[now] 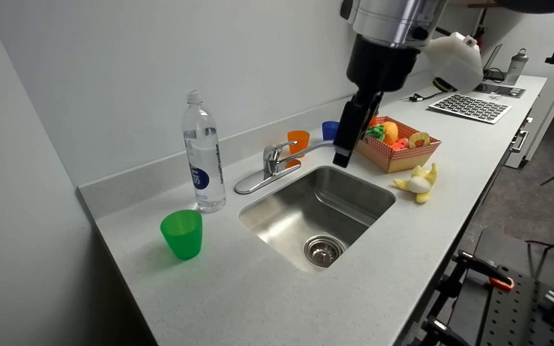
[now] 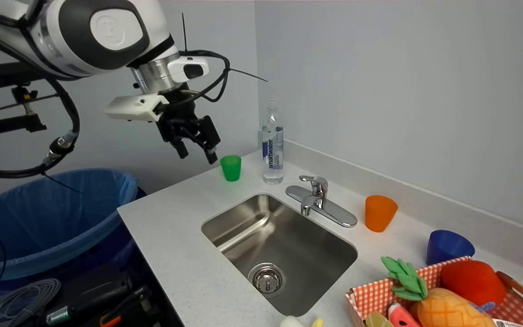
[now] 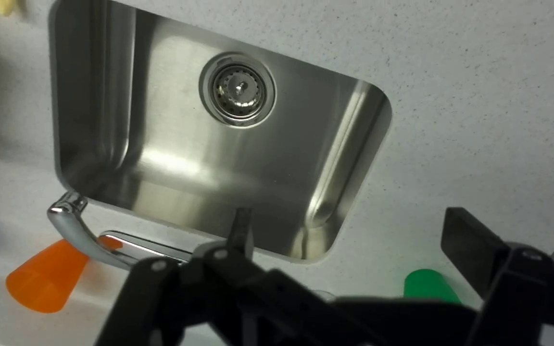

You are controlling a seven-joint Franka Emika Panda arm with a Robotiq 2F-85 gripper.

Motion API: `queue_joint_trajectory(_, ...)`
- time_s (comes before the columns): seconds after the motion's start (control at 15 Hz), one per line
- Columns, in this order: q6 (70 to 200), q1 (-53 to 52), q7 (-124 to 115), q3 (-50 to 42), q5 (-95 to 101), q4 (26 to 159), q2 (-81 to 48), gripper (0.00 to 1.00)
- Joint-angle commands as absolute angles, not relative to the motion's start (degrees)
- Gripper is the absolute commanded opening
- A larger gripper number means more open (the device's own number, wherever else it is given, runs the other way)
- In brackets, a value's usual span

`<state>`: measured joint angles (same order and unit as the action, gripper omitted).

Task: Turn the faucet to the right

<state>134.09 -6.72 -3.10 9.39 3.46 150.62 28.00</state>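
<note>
The faucet looks like metal fixed to the table, so I expect no weight to lift, only a stiff body and some drag in the swivel. Its polish is probably slippery; I would sooner press from the side than pinch. For leverage I would meet the spout near its free end and keep off the short handle, which may yield more easily. It seems hard to break unless I force it past a stop.

It stands at the wall side of the sink, between the water bottle and the orange cup. All of it is bright chrome: an oblong base plate, a stubby upright middle, the lever on top, and a thin curved spout reaching toward a corner of the sink.

My hand hangs well apart from it, fingers spread wide, holding nothing.
</note>
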Motion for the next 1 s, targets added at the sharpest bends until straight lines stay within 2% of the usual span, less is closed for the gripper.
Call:
queue_joint_trajectory(0.0,132.54,-3.65,-0.38,5.94,6.12,147.52,24.62,1.00)
queue_joint_trajectory(0.47,132.63,-0.51,5.74,-0.57,5.70,140.87,15.19,1.00)
queue_joint_trajectory(0.87,134.48,1.21,4.01,-1.52,7.37,134.33,7.78,1.00)
queue_joint_trajectory(0.93,134.02,0.73,4.61,-1.40,6.08,137.18,10.35,1.00)
